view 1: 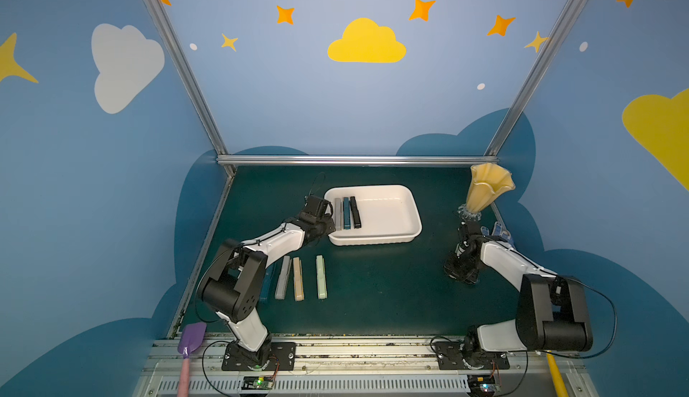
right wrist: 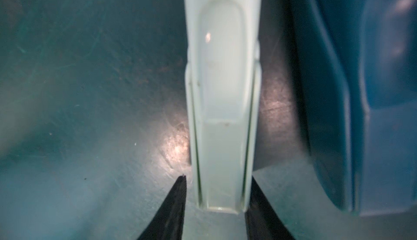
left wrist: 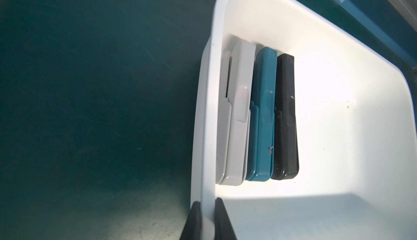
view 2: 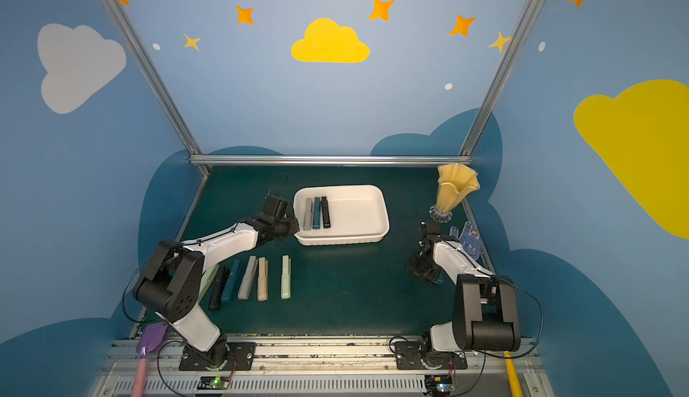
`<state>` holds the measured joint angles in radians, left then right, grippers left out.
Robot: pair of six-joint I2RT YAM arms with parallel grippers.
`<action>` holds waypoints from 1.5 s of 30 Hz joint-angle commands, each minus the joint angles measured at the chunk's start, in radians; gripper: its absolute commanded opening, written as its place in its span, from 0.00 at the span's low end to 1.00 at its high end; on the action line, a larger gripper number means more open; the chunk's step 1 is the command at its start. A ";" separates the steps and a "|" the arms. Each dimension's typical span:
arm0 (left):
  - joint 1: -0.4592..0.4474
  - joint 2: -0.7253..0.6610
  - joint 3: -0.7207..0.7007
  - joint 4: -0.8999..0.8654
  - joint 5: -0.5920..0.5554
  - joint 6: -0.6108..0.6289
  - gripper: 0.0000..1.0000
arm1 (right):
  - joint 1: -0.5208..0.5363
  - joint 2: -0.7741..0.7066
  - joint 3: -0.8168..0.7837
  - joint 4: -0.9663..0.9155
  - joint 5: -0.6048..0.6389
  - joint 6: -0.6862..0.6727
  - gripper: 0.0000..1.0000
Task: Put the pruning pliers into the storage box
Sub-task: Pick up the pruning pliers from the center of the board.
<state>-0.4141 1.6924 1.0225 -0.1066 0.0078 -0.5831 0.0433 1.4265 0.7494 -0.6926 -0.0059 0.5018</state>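
The left claw (left wrist: 207,201), arm stretched out, is pinching the white plastic box (left wrist: 206,114) holding three slim pliers (left wrist: 262,114); the right claw (right wrist: 217,179) is gaping around a pale-green plier (right wrist: 222,92).

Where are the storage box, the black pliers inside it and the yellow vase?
storage box (view 1: 389,214), in a top view, bare inner floor.
black pliers (view 1: 356,212), in a top view, mid-body.
yellow vase (view 1: 484,193), in a top view, fluted body.

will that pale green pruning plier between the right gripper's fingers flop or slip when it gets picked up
Probably stiff: the pale green plier is a straight moulded bar with no sag. Possibly slippery: its shell is glossy with a highlight, and the right gripper straddles only its end, so it may pivot. Flat-sided, so rolling seems unlikely.
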 commanded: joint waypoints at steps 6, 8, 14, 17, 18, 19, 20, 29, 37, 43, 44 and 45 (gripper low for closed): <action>0.009 -0.029 -0.002 0.017 -0.013 0.002 0.12 | 0.006 0.021 0.036 -0.014 0.017 0.003 0.32; 0.009 -0.029 -0.001 0.016 -0.011 0.003 0.12 | 0.007 0.026 0.044 -0.017 0.015 -0.007 0.31; 0.009 -0.029 -0.001 0.018 -0.013 0.004 0.12 | 0.012 0.034 0.067 -0.042 0.031 -0.024 0.28; 0.009 -0.030 -0.001 0.018 -0.011 0.005 0.12 | 0.017 0.032 0.074 -0.055 0.045 -0.035 0.25; 0.009 -0.028 -0.001 0.018 -0.011 0.004 0.12 | 0.022 0.030 0.077 -0.061 0.053 -0.039 0.24; 0.008 -0.029 -0.001 0.018 -0.011 0.003 0.12 | 0.027 0.028 0.079 -0.066 0.065 -0.042 0.24; 0.009 -0.028 -0.002 0.018 -0.011 0.003 0.12 | 0.031 0.026 0.080 -0.072 0.075 -0.045 0.23; 0.009 -0.031 -0.002 0.018 -0.008 0.006 0.12 | 0.094 -0.004 0.102 -0.106 0.113 -0.060 0.15; 0.009 -0.029 0.001 0.017 -0.006 0.005 0.11 | 0.113 -0.080 0.131 -0.129 0.106 -0.094 0.11; 0.009 -0.027 0.002 0.017 -0.008 0.005 0.12 | 0.128 -0.125 0.160 -0.152 0.109 -0.110 0.10; 0.008 -0.028 0.004 0.016 -0.008 0.006 0.11 | 0.132 -0.134 0.170 -0.156 0.108 -0.119 0.10; 0.009 -0.028 0.003 0.016 -0.008 0.006 0.11 | 0.137 -0.146 0.184 -0.164 0.102 -0.130 0.10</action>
<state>-0.4122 1.6924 1.0225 -0.1059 0.0113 -0.5812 0.1665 1.3228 0.8848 -0.8257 0.0898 0.4015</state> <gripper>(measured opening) 0.116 0.267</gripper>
